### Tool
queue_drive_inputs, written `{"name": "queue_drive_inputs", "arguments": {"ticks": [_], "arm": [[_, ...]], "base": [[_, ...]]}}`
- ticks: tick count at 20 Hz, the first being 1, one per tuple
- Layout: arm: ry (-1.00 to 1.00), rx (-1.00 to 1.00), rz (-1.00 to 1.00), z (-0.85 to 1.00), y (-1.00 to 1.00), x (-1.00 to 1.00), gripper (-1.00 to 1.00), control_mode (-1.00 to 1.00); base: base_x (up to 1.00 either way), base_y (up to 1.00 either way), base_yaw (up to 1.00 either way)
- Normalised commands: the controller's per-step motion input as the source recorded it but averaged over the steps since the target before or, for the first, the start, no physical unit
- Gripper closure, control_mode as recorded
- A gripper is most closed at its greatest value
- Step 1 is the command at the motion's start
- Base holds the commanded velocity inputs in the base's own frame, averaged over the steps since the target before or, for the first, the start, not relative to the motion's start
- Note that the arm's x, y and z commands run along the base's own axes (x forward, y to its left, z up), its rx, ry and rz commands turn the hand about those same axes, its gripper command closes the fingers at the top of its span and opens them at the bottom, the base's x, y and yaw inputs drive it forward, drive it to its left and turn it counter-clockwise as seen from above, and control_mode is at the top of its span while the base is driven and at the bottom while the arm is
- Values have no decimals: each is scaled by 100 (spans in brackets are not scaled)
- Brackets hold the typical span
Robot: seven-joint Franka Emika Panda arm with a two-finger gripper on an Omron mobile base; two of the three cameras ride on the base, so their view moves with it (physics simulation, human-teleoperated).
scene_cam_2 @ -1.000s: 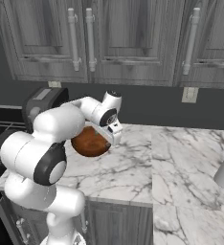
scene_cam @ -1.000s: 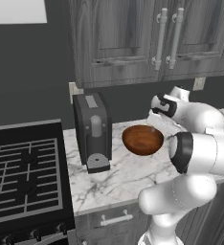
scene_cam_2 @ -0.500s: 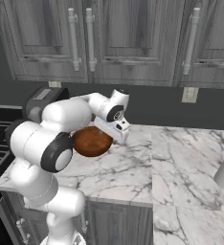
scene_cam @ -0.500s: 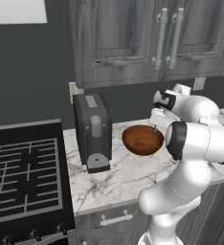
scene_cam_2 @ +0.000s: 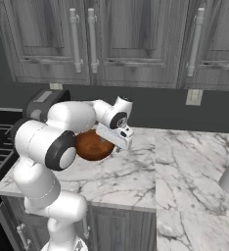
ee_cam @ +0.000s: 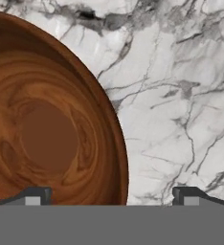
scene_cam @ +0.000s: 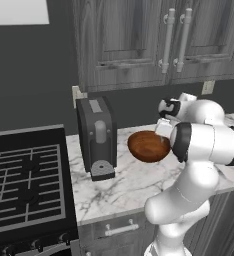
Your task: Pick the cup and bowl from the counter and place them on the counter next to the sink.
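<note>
Lowered toward the bowl [ee_cam: 51, 134] — end effector [ee_cam: 109, 196] spread wide, straddling its rim.

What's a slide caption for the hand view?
Open gripper above the wooden bowl, one fingertip over its inside, the other over the marble counter.

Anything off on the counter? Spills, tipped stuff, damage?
Nothing stands out. The bowl sits upright and empty on the counter, no spill or crack visible. The open gripper straddles its rim. The coffee machine stands upright.
</note>
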Motion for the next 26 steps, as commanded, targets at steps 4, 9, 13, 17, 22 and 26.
{"name": "queue_drive_inputs", "arguments": {"ticks": [4, 9, 13, 17, 22, 26], "arm": [[0, 0, 5, -15, 0, 0, -100, -100], [0, 0, 4, -8, 0, 0, -100, -100], [0, 0, 4, -10, 1, 0, -100, -100], [0, 0, 1, -9, 8, 0, -100, -100], [-2, 0, 0, -1, 11, 0, -100, -100], [-2, 0, 0, -8, 10, 0, -100, -100]], "base": [[0, 0, 0], [0, 0, 0], [0, 0, 0], [0, 0, 0], [0, 0, 0], [0, 0, 0]]}}
